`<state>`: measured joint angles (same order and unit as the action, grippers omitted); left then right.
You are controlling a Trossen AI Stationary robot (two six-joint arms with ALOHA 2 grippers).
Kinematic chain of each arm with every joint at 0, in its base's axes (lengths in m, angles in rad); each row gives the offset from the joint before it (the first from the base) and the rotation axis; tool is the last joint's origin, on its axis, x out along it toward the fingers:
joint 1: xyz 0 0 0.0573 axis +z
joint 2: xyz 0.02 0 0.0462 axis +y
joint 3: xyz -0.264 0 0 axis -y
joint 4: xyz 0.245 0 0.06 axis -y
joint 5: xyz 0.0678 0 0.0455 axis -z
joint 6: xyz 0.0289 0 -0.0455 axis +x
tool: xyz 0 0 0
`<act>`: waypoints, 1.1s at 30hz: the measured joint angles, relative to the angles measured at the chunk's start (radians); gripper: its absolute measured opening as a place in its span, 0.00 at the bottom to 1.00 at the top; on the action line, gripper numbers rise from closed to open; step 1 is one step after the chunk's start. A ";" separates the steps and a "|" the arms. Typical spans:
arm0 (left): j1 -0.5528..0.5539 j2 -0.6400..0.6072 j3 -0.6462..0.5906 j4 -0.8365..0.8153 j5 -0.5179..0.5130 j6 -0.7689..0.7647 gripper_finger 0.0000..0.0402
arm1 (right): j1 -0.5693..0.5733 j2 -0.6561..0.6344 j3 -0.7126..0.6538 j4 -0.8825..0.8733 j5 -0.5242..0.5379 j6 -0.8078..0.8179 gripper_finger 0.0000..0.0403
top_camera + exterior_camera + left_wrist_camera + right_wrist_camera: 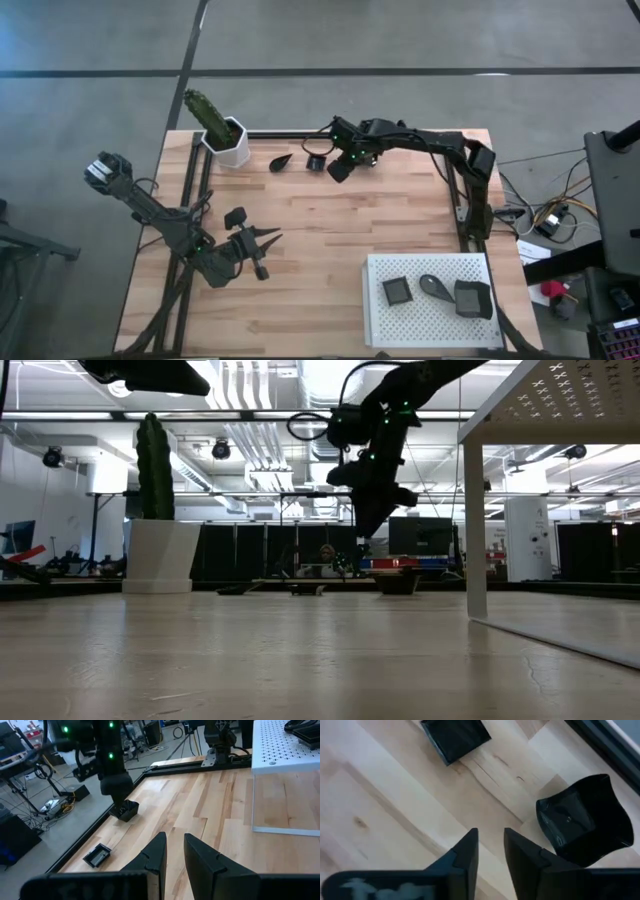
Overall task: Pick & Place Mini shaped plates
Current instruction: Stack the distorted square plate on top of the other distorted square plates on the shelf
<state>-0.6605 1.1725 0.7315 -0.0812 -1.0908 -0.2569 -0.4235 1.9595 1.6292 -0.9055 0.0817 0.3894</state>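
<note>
The square mini plate [582,820] near the table's far edge looks light, rigid and slick (grasp one raised rim), beneath the right gripper [490,852], fingers slightly parted, empty.

Grey concrete floor [100,120] crossed by dark seams surrounds the wooden table [330,250]; beyond it, white ceiling ducts [250,400] and dark partition panels [250,550]

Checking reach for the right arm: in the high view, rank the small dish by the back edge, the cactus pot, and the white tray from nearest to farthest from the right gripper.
From the right gripper:
1. Small dish, just beside it toward the left arm's side, near the back edge.
2. Cactus pot, back corner on the left arm's side.
3. White tray, front corner on the right arm's side.
</note>
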 joint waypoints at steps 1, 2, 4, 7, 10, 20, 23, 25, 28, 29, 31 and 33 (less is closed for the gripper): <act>0.000 0.000 0.000 -0.001 0.000 0.000 0.16 | 0.000 0.009 0.000 0.000 0.003 0.001 0.24; 0.000 0.000 0.000 -0.002 0.000 0.000 0.16 | 0.000 0.021 0.000 0.000 0.016 0.002 0.26; 0.000 0.000 0.000 -0.002 0.000 0.000 0.16 | 0.000 0.043 0.000 -0.001 0.060 0.004 0.28; 0.000 0.000 0.000 -0.003 0.000 0.000 0.16 | 0.000 0.060 -0.001 0.000 0.136 0.001 0.31; 0.000 0.000 0.000 -0.005 0.001 0.000 0.16 | 0.001 0.069 0.001 0.008 0.170 0.001 0.32; 0.000 0.000 -0.001 -0.006 0.001 -0.001 0.16 | 0.007 0.107 -0.012 0.011 0.207 0.004 0.32; 0.000 0.000 -0.001 -0.006 0.001 -0.001 0.16 | 0.006 0.124 -0.013 0.009 0.210 0.005 0.33; 0.000 0.000 -0.001 -0.006 0.001 -0.001 0.16 | 0.006 0.136 -0.013 0.009 0.232 0.004 0.33; 0.000 0.000 -0.001 -0.006 0.001 -0.001 0.16 | 0.006 0.151 -0.013 0.009 0.268 0.000 0.32; 0.000 0.000 -0.001 -0.006 0.001 -0.001 0.16 | 0.006 0.154 -0.013 0.008 0.279 0.000 0.32; 0.000 0.000 -0.001 -0.006 0.001 -0.001 0.16 | 0.006 0.160 -0.013 0.009 0.297 0.000 0.32; 0.000 0.000 -0.001 -0.006 0.001 -0.001 0.16 | 0.005 0.170 -0.013 0.004 0.313 0.000 0.32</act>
<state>-0.6605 1.1725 0.7303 -0.0875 -1.0897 -0.2577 -0.4183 2.1292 1.6157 -0.9019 0.3947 0.3895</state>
